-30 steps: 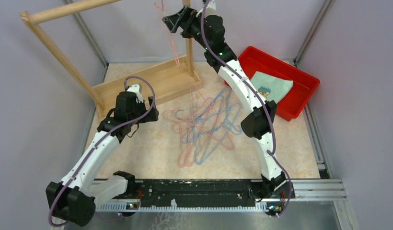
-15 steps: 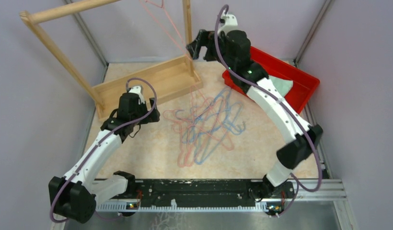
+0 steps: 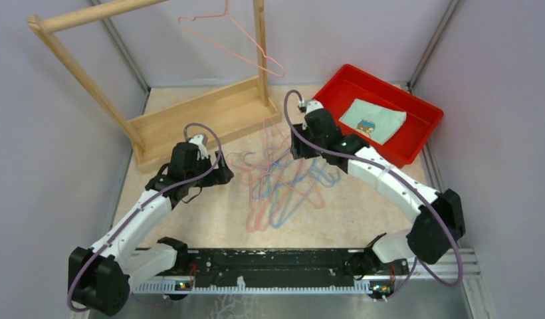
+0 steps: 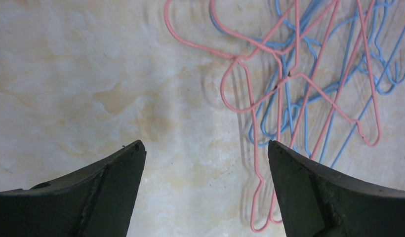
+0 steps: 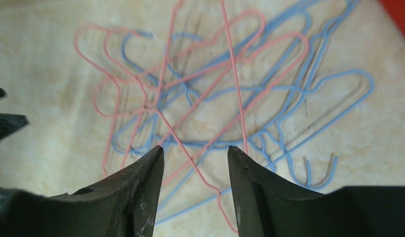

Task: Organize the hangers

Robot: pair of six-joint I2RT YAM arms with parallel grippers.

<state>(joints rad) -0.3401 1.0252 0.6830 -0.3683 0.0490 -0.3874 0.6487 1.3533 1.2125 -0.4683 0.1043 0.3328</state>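
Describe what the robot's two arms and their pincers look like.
Both the left arm and the right arm have smooth white links joined by chunky black joint housings. A thin purple cable loops along each arm. A small green light glows on the right arm. The left pincer and right pincer each have two matte black, wedge-shaped fingers tapering to narrow tips.

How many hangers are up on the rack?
1: a pink hanger hanging on the wooden rack, by its right post; the rail runs out of frame, so more could be hidden.
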